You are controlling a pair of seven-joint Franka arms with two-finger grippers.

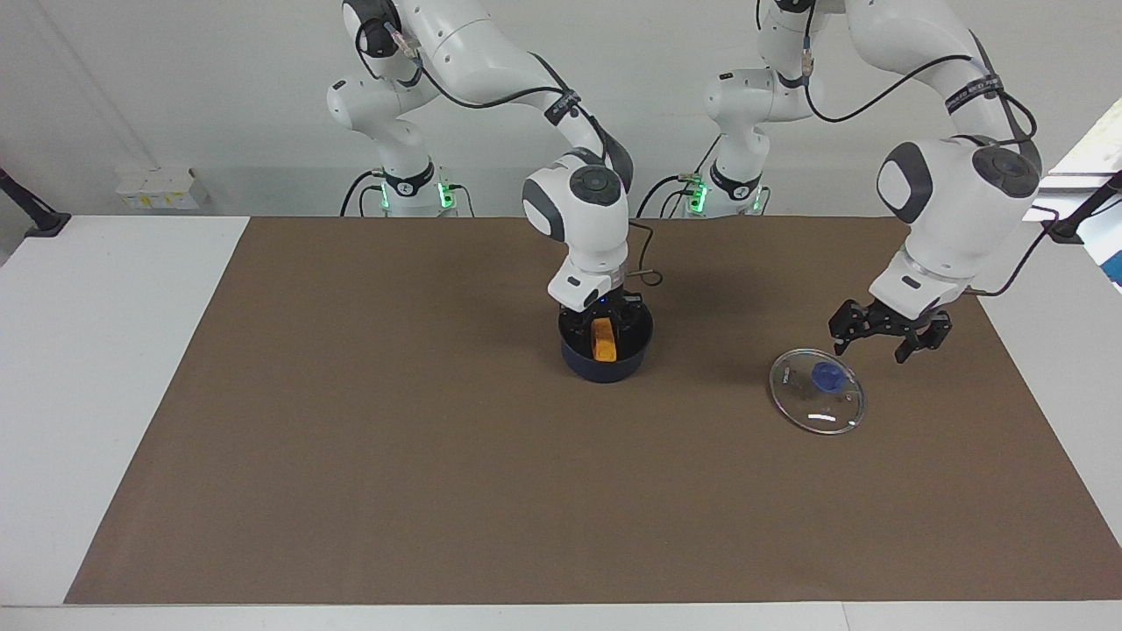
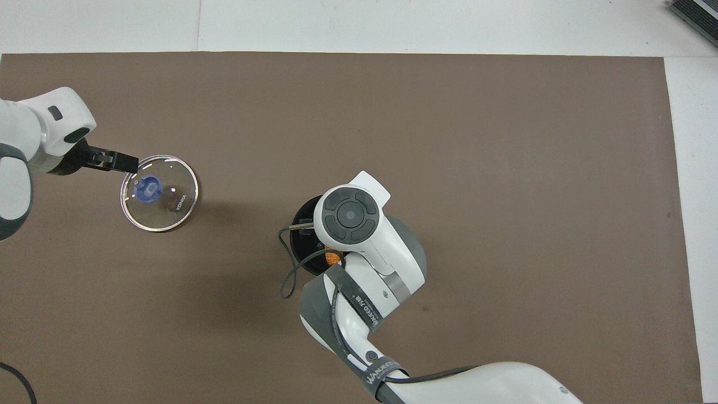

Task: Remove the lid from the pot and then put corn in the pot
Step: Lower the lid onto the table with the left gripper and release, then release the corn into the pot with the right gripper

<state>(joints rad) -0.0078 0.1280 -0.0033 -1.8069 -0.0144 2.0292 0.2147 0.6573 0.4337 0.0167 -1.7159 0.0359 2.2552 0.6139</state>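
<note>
The dark blue pot [image 1: 605, 366] stands on the brown mat near the table's middle; its handle is hidden. My right gripper [image 1: 603, 335] reaches down into the pot, opening by the orange-yellow corn [image 1: 603, 342], which stands upright inside. In the overhead view the right arm covers most of the pot [image 2: 300, 217], and only a bit of the corn [image 2: 332, 258] shows. The glass lid [image 1: 820, 407] with its blue knob lies flat on the mat toward the left arm's end. My left gripper [image 1: 885, 337] is open and empty, well above the mat beside the lid [image 2: 168, 210].
The brown mat [image 1: 351, 456] covers most of the white table. A loose cable [image 2: 286, 280] hangs from the right wrist beside the pot. A black stand [image 1: 35, 215] sits at one table corner.
</note>
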